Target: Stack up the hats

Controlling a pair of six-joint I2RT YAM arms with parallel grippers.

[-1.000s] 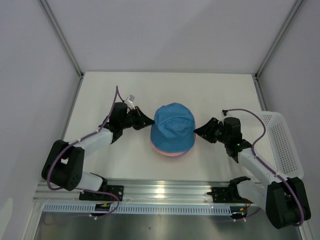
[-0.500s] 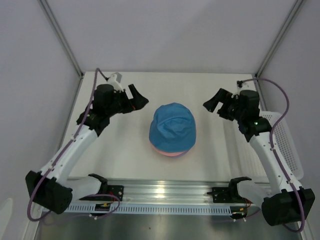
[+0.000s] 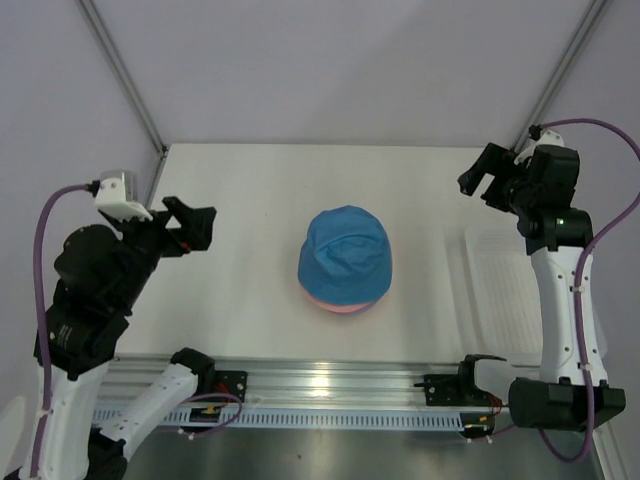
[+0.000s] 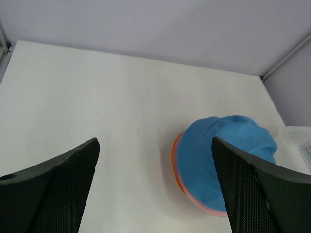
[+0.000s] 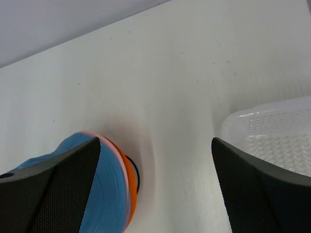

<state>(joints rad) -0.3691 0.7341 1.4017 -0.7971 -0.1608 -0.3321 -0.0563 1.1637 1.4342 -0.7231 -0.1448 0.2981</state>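
Note:
The hats are piled in one stack at the table's middle. A blue hat point(image 3: 345, 255) is on top, with a pink brim point(image 3: 340, 306) showing under it. The left wrist view shows the blue hat point(image 4: 228, 155) over a pink brim point(image 4: 210, 208) and an orange brim point(image 4: 175, 160). The right wrist view shows the same blue point(image 5: 87, 194), pink point(image 5: 114, 160) and orange point(image 5: 129, 187) layers. My left gripper point(image 3: 195, 228) point(image 4: 155, 145) is open and raised, well left of the stack. My right gripper point(image 3: 483, 186) point(image 5: 155, 143) is open and raised at the far right. Both hold nothing.
A white slotted basket point(image 3: 505, 290) point(image 4: 297, 141) point(image 5: 272, 136) lies at the right of the table, under the right arm. A thin black ring point(image 5: 138, 179) shows beneath the stack's orange brim. White walls close in the back and sides.
Both grippers have gone from nearly shut beside the stack to open. Both arms have lifted and drawn outward, away from the hats. The stack has not moved.

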